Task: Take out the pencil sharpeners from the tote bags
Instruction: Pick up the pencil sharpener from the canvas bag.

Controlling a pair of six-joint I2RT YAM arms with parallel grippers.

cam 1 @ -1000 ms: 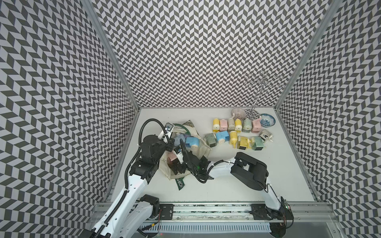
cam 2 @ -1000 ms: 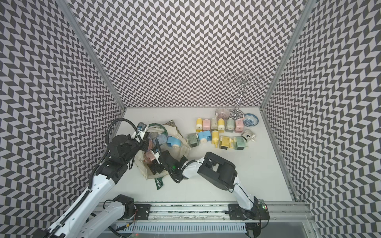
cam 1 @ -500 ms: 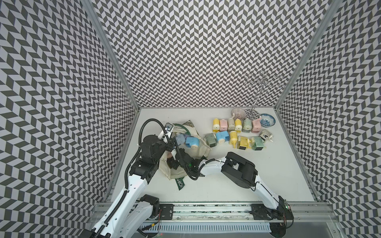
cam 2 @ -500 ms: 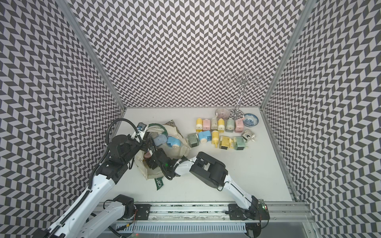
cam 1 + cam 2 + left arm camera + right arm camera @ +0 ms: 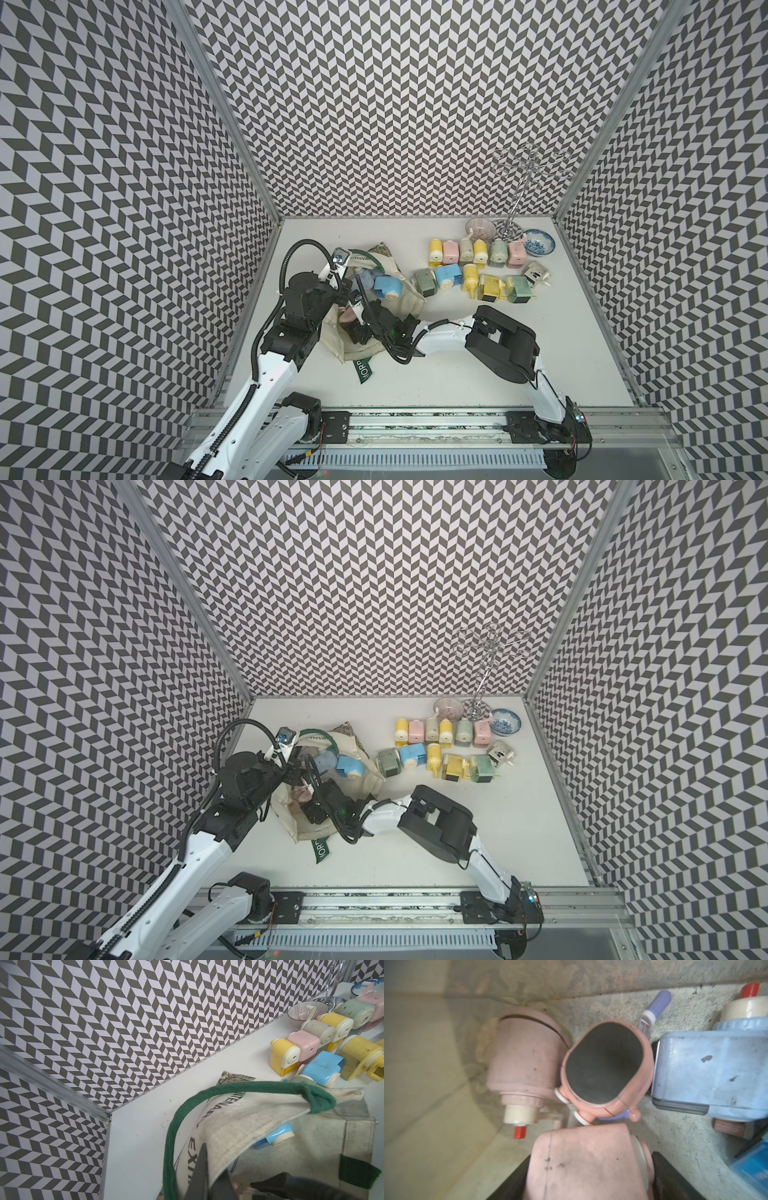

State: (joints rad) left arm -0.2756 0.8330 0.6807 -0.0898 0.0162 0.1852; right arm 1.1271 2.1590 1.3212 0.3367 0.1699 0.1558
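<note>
The cream tote bag (image 5: 409,301) with green straps lies at the table's left, its mouth facing up. My left gripper (image 5: 207,1178) is shut on the bag's upper rim (image 5: 239,1122) and holds it up. My right gripper (image 5: 589,1178) is inside the bag, shut on a pink pencil sharpener (image 5: 583,1163), one finger (image 5: 512,1180) on each side. More sharpeners lie in the bag: two pink (image 5: 525,1057) (image 5: 604,1068) and a blue one (image 5: 708,1072). A light-blue sharpener (image 5: 386,286) lies on the bag in both top views. Several sharpeners (image 5: 478,253) stand in two rows on the table to the right.
Two small patterned bowls (image 5: 480,228) (image 5: 538,241) and a tall metal stand (image 5: 515,195) are at the back right, behind the sharpener rows. Patterned walls close in the table on three sides. A loose green strap (image 5: 365,365) trails towards the front.
My right gripper has drawn back a little and its jaws have narrowed onto the pink sharpener. The left gripper has kept its hold on the rim.
</note>
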